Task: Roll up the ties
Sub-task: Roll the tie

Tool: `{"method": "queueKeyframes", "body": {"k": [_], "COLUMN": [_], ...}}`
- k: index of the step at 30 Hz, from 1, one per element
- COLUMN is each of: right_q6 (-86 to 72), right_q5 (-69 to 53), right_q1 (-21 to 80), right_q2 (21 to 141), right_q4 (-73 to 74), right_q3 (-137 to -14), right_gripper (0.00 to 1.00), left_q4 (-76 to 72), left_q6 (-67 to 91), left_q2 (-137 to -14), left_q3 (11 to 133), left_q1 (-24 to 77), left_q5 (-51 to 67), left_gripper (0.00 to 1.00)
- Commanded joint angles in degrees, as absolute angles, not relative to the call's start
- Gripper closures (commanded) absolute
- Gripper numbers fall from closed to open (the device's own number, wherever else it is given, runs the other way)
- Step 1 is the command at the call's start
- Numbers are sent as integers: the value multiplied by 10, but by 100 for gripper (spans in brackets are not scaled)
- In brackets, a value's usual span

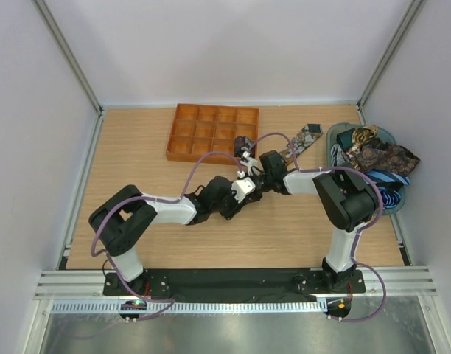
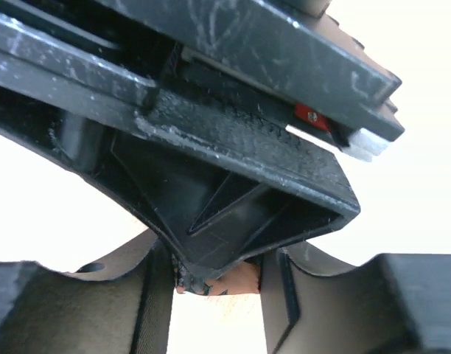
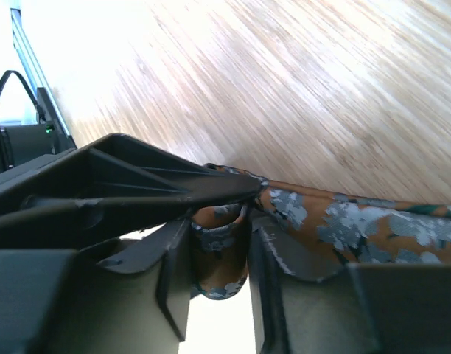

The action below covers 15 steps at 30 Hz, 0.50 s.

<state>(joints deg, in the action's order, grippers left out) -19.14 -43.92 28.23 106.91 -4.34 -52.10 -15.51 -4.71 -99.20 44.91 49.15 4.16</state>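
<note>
A brown paisley tie lies on the table; its wide end is near the bin and the strip runs left under the arms. My right gripper is shut on a small rolled fold of this tie; the rest trails off to the right. My left gripper meets it from the left, its fingers closing on a bit of the same tie's fabric, with a right-gripper finger crossing just above. In the top view both grippers touch at the table's middle.
An orange gridded tray stands at the back, just behind the grippers. A teal bin at the right holds several more ties, paisley and blue striped. Purple cables loop over both arms.
</note>
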Motion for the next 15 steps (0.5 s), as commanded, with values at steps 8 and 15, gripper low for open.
{"method": "queueKeyframes", "body": {"k": [8,15], "right_q6": [-174,-175], "right_q5": [-361,-343], "right_q1": [284,283], "right_q2": [1045,1015], "right_q4": [19,19], "right_q3": [-516,-497], "right_gripper": [46,45], "left_q4": [-90,-33], "left_q6": [-19,-19], "left_q2": [-971,-998], "left_q3": [451,482], "left_q1": [489,490], "left_q5": [13,11], "left_gripper": [69,72]}}
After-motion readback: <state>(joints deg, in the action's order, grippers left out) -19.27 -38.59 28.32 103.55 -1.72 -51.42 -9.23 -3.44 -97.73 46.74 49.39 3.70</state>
